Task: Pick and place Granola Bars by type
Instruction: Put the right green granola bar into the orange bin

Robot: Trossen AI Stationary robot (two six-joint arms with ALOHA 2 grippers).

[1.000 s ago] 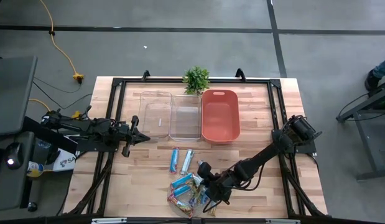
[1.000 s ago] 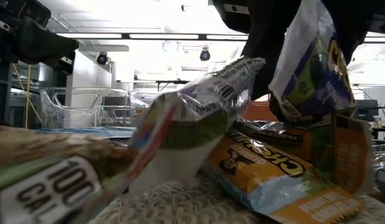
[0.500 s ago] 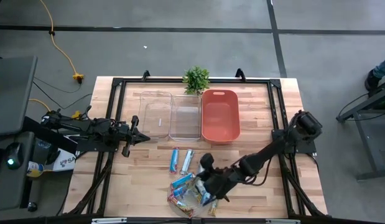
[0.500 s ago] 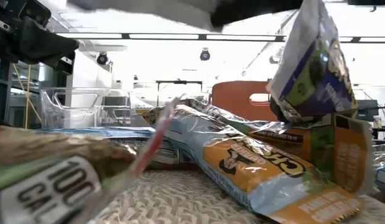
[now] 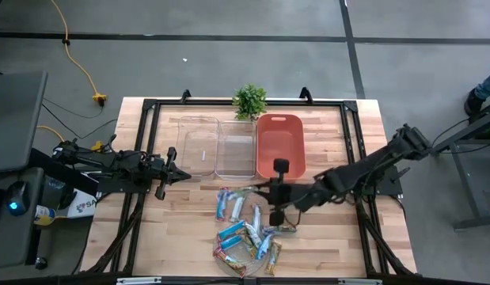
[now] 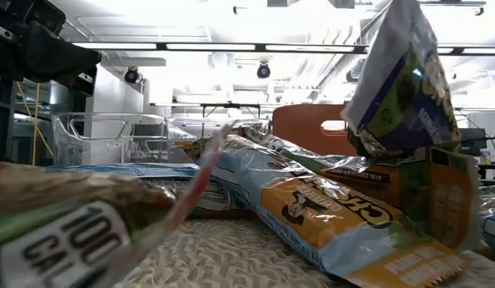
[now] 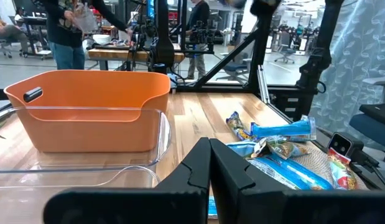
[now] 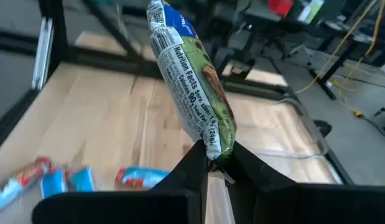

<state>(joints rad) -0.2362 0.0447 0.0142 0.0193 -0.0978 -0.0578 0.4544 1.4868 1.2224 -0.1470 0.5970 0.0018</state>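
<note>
Several granola bars (image 5: 246, 239) in blue, silver-white and brown-gold wrappers lie heaped on a round woven mat near the table's near edge. They fill the low view, among them an orange-blue bar (image 6: 331, 218). Two blue bars (image 5: 229, 204) lie on the wood just beyond the mat. My right gripper (image 5: 266, 191) hovers above these, near the orange bin, shut on one green-and-blue bar (image 8: 191, 81). My left gripper (image 5: 178, 173) waits shut at the table's left, beside the clear bins; its fingers show closed in the left wrist view (image 7: 209, 163). My right gripper pinches the bar's crimped end (image 8: 213, 149) between its two fingers (image 8: 191, 163), reaching in from the table's right. The bar is lifted clear of the pile and sticks out beyond the fingertips, its printed back toward the wrist camera.
Two clear bins (image 5: 199, 146) (image 5: 235, 146) and an orange bin (image 5: 280, 147) stand side by side along the far half of the table, a small plant (image 5: 249, 101) behind them. A black frame (image 5: 150, 111) borders the table. Bare wood lies left of the mat.
My right gripper has risen from the heap on the mat and moved toward the far edge and the orange bin, carrying one bar up with it. In the low view a green-white bar has been lifted out of the picture, uncovering the bars behind it.
</note>
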